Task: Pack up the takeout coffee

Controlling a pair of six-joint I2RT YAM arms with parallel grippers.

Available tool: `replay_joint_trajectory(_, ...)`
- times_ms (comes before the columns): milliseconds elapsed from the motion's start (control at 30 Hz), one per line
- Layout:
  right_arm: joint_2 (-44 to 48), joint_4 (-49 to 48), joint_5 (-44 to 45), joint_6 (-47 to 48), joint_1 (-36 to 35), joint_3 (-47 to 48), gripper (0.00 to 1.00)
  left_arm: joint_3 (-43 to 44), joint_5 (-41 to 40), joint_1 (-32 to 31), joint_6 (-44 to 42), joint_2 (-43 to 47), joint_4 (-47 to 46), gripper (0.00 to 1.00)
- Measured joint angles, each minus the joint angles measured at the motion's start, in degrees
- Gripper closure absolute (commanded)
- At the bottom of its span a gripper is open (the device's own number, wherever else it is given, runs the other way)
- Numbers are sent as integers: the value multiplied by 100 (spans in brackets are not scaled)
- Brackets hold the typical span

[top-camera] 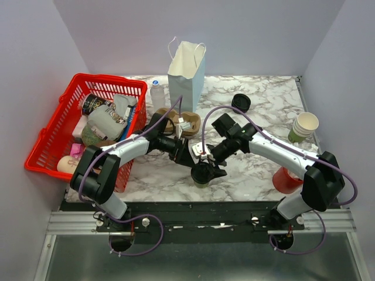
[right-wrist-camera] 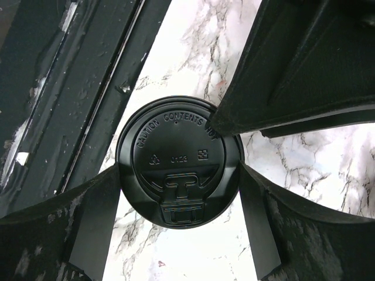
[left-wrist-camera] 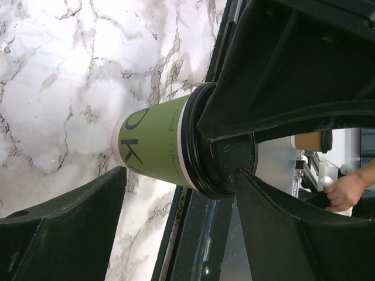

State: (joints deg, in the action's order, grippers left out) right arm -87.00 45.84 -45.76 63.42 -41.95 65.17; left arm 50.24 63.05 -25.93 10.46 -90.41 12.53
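Right tool (right-wrist-camera: 180,174) around the takeout coffee (right-wrist-camera: 179,153)

I am working in a robot lab cell that is posing as a café counter. Plain pale walls (top-camera: 252,35) are boxing in a marble-print table (top-camera: 266,96) on three sides, rising just behind the bag (top-camera: 186,67). Well in front of the bag, a metal rail (top-camera: 70,221) is carrying my two bases (top-camera: 115,204) along the table's near edge. Left of the bag a red basket (top-camera: 111,79) is holding mixed goods; right of it a cup stack (top-camera: 303,126) is standing. Off the table's edge, my left wrist camera is catching a person (left-wrist-camera: 345,190), blurred, in the room beyond.
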Motion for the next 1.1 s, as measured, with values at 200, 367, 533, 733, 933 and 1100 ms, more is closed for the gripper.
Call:
replay_joint_trajectory(200,0,-22,74,-103,-33,0,18,-28,26,0,48,-195,-48,21)
replay_joint_trajectory(367,4,-55,149,-264,-55,0,19,-280,155,13,258,-197,-588,22)
replay_joint_trajectory(533,39,-236,304,-680,-109,-50,20,-509,210,44,470,-197,-1174,24)
replay_joint_trajectory(733,234,-619,402,-1021,-164,-328,20,-710,223,46,562,-166,-1775,16)
replay_joint_trajectory(933,264,-850,505,-1191,-197,-374,20,-896,22,4,706,323,-2135,10)
replay_joint_trajectory(1100,254,-931,570,-1311,-210,-374,21,-901,17,-50,468,592,-1930,10)
